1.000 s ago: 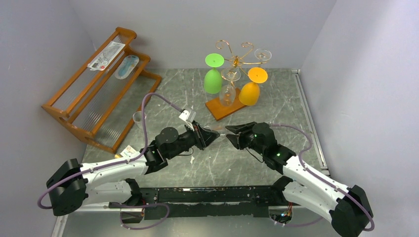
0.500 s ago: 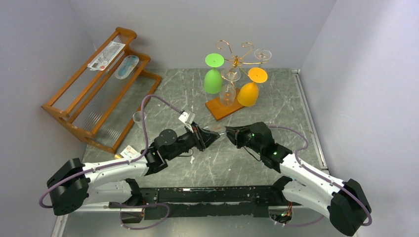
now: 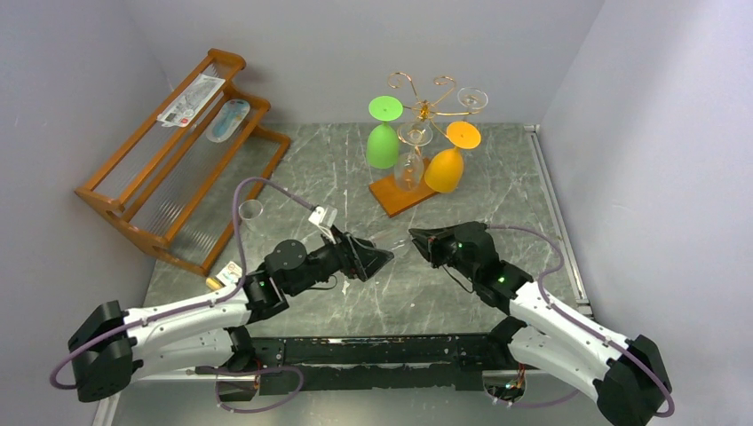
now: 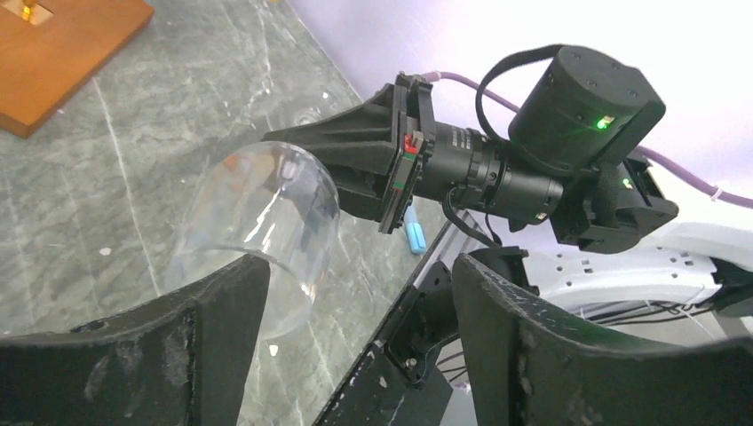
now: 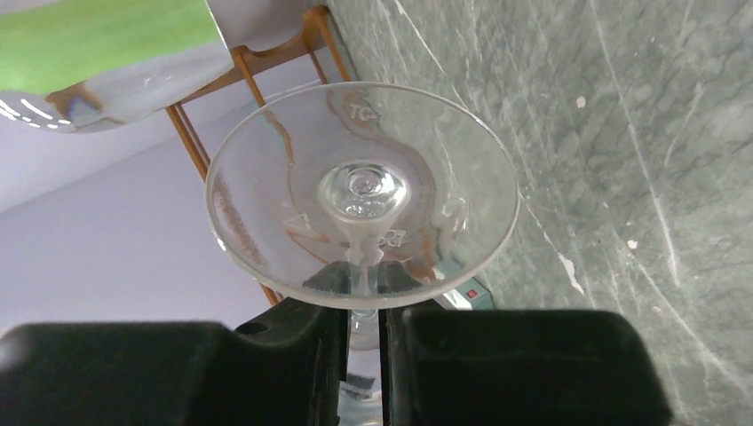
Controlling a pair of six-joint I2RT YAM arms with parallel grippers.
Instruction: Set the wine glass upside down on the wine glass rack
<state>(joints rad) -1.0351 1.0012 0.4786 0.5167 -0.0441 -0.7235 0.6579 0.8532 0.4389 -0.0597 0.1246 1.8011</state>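
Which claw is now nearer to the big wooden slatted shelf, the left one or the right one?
Left. The left claw sits to the right of the shelf. The right claw, shut on the wine glass stem, is farther right, beyond the left one.

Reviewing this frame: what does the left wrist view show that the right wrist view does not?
Only the left wrist view: the wine glass bowl side-on, the right tool seen from outside, the left tool wide open, and a corner of the wine glass rack base. Only the right wrist view: the glass's foot face-on, the right tool's fingers closed on the stem, and the wooden shelf behind. Both: the clear glass and the marble table.
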